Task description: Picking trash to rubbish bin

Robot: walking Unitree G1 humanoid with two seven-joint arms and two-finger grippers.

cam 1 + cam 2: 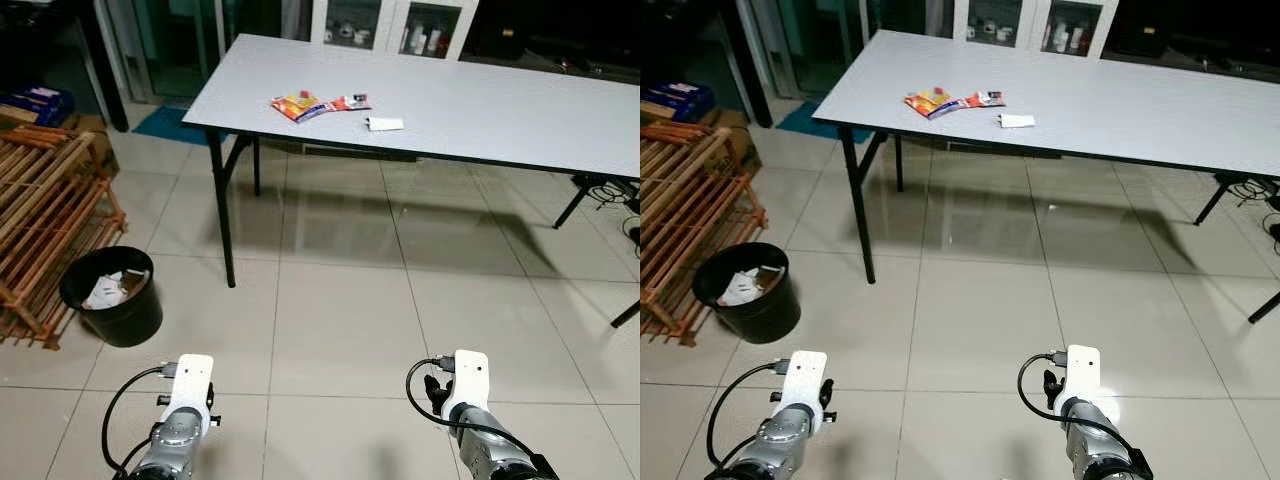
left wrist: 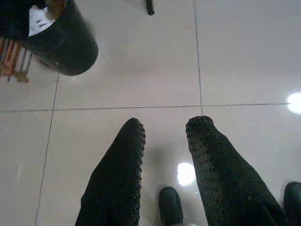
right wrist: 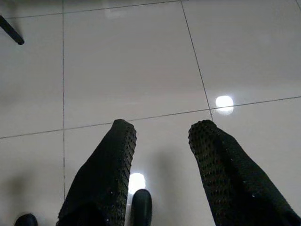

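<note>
Trash was what I had come for, and at this moment none of it was in either tool. Nearest to me, both arms were held low over the tiled floor (image 1: 340,330). My left tool (image 2: 164,129) had its two black fingers spread apart with only bare tile between them, and my right tool (image 3: 162,129) was spread the same way, holding nothing.

A little farther off on my left stood the black rubbish bin (image 1: 112,296), upright on the floor just beside a wooden rack (image 1: 45,215), with some crumpled paper already lying inside it.

Farther still, across open floor, was the long grey counter (image 1: 480,100). On it, toward its left end, lay the colourful snack wrappers (image 1: 318,104), and just to their right a small white scrap (image 1: 385,124), apart from them.

I judged this to be the approach step: nothing was grasped yet, and the counter was well out of reach. The next move called for walking forward to the near edge, then raising one arm above the tabletop and bringing its spread fingers down around a wrapper.
</note>
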